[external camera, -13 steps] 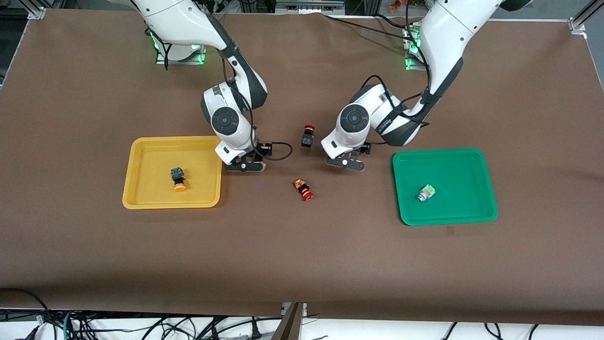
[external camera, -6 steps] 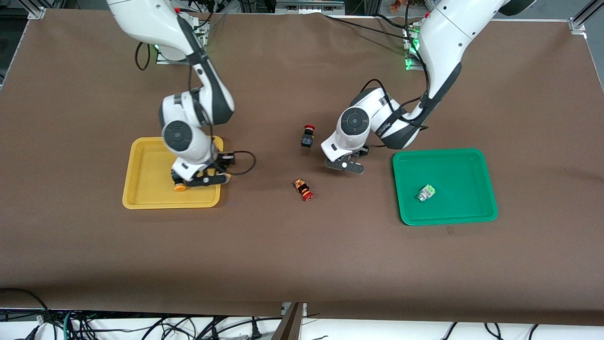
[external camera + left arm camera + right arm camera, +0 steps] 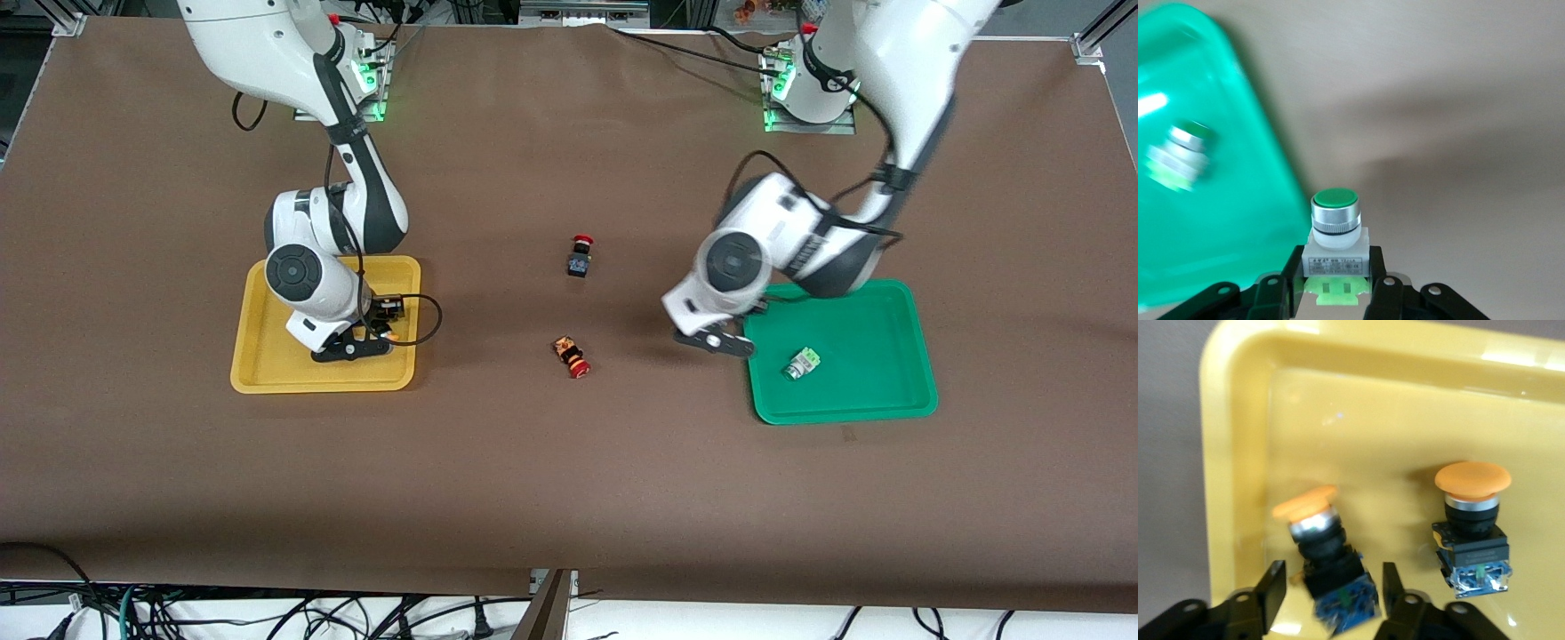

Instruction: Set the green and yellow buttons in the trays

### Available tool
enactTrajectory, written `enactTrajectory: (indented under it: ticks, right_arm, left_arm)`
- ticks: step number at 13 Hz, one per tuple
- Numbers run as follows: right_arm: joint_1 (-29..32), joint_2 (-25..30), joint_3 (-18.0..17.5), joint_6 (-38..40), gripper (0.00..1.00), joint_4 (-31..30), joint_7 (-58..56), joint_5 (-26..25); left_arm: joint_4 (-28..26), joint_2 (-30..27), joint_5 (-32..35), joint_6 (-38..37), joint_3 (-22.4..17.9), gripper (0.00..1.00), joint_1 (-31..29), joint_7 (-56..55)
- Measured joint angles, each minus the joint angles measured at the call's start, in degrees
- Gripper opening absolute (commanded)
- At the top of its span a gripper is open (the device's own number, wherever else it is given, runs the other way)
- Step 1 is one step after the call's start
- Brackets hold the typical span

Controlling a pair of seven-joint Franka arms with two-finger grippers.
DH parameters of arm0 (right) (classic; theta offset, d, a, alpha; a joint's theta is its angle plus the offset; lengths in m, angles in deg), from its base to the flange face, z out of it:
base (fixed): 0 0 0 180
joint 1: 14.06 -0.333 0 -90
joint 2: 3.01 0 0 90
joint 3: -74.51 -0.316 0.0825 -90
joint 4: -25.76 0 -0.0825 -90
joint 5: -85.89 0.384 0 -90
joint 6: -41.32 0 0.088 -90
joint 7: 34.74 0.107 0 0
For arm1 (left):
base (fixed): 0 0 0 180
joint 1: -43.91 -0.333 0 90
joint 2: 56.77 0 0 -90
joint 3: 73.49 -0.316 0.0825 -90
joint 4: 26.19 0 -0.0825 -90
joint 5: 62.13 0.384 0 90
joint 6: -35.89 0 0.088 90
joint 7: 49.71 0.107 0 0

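Note:
My left gripper (image 3: 716, 342) is shut on a green button (image 3: 1335, 230) with a silver barrel and holds it over the table, just beside the green tray's (image 3: 845, 413) rim. A second green button (image 3: 802, 364) lies in that tray and shows blurred in the left wrist view (image 3: 1179, 159). My right gripper (image 3: 351, 348) is low over the yellow tray (image 3: 267, 373) and open. A tilted yellow-capped button (image 3: 1328, 567) sits loose between its fingers. Another yellow-capped button (image 3: 1471, 527) lies beside it in the tray (image 3: 1371, 420).
Two red-capped switches lie on the brown table between the trays. One (image 3: 580, 255) is farther from the front camera, the other (image 3: 572, 355) nearer.
My right arm swung from beside the yellow tray to over it, and a second yellow button now sits in the tray. My left arm carried the green button to the green tray's edge.

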Motion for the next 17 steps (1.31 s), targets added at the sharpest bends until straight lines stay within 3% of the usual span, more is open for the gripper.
enactTrajectory:
  ticks: [4,5,6,7,11,14,16,17]
  right_arm:
    - [-0.40,4.39,-0.18,3.47,0.99,1.95,3.58,0.07]
    - [-0.68,6.74,-0.23,4.45,0.99,2.52,4.83,0.06]
    - [-0.87,9.60,-0.24,5.89,0.99,2.92,5.86,0.06]
    - [-0.91,12.82,-0.21,8.22,0.99,3.17,6.27,0.05]
    - [-0.73,26.14,0.34,19.74,0.99,3.35,8.00,-5.00]
    - [-0.16,34.30,0.17,26.98,0.99,3.09,9.25,-9.18]
    - [4.07,36.47,-2.81,28.75,0.99,2.76,9.29,-9.88]
    - [8.05,36.71,-6.12,29.00,0.99,2.86,9.29,-9.95]
  left_arm:
    - [-0.53,3.07,0.18,0.53,-0.64,0.01,-13.71,24.19]
    - [-0.65,4.72,0.38,0.95,-0.80,0.07,-15.90,28.46]
    - [-0.66,6.22,0.61,1.40,-0.87,0.20,-17.83,32.21]
    - [-0.65,7.25,0.83,1.70,-0.90,0.99,-19.59,35.15]
    - [0.26,7.76,0.87,2.55,-0.36,1.00,-22.19,38.92]
    - [4.19,4.29,-0.18,2.22,3.69,1.00,-22.02,38.62]
    - [7.49,-1.71,-0.82,-3.32,5.88,1.00,-20.94,37.06]
    - [9.08,-5.05,-1.20,-7.66,6.78,1.00,-20.48,35.41]
